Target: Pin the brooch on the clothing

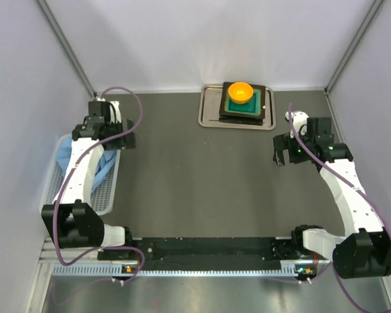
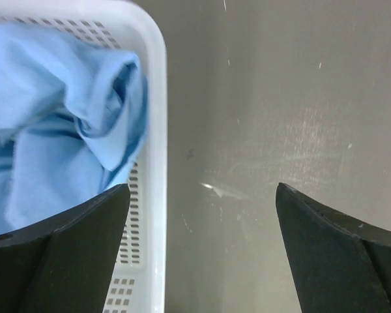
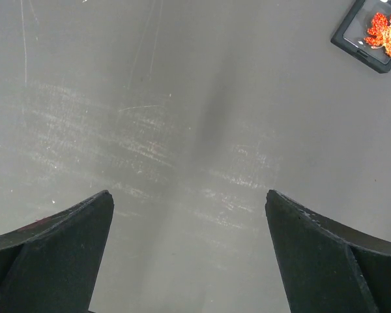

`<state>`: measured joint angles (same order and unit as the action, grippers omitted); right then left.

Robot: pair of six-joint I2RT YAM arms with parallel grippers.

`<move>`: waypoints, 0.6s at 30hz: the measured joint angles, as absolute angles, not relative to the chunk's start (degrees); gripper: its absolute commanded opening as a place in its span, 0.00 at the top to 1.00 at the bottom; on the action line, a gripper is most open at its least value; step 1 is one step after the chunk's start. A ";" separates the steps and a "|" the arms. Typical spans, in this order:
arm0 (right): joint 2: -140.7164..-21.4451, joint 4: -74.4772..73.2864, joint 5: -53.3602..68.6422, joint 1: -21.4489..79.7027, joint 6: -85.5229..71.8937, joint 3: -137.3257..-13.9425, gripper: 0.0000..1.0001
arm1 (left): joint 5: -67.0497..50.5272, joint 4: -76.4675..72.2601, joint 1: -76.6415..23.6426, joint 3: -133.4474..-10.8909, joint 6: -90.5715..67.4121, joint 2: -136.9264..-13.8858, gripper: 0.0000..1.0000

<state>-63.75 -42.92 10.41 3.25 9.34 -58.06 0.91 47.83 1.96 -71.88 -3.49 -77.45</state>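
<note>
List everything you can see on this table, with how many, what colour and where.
Shirt: one, light blue, bunched in the basket, left side.
Basket: one, white, left edge of table.
Brooch: one, red-orange, on a small black holder, right side.
Bowl: one, orange, on stacked green and black pads, far centre.
Tray: one, metal, under that stack.
Table: one, dark grey.
Left gripper: open, at the basket's edge.
Right gripper: open, over bare table.

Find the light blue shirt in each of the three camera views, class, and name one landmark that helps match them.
Top external: the shirt lies bunched in the white basket at the left table edge, partly under the left arm.
Left wrist: it fills the upper left, inside the basket.
Right wrist: not in view.
Shared landmark: the dark grey tabletop.
</note>
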 measured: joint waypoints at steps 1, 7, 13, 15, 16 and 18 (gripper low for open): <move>-63.92 -42.92 10.41 3.25 9.34 -58.22 0.01 | 0.43 48.27 2.72 -73.32 -2.90 -77.87 0.01; -66.08 -44.18 11.86 3.25 9.93 -60.18 0.01 | -6.39 52.51 13.13 -86.32 2.31 -81.32 0.02; -66.83 -44.38 13.02 3.25 9.93 -61.34 0.01 | -13.19 55.09 26.50 -91.68 9.02 -85.19 0.02; -67.11 -44.64 13.74 3.25 9.98 -61.52 0.01 | -14.00 55.40 30.15 -91.66 10.79 -86.98 0.02; -67.33 -44.77 14.22 3.25 10.00 -61.63 0.01 | -14.31 55.29 31.64 -91.39 11.57 -88.03 0.02; -67.75 -45.15 15.27 3.25 10.33 -61.65 0.01 | -14.44 54.74 33.34 -89.93 12.91 -89.67 0.02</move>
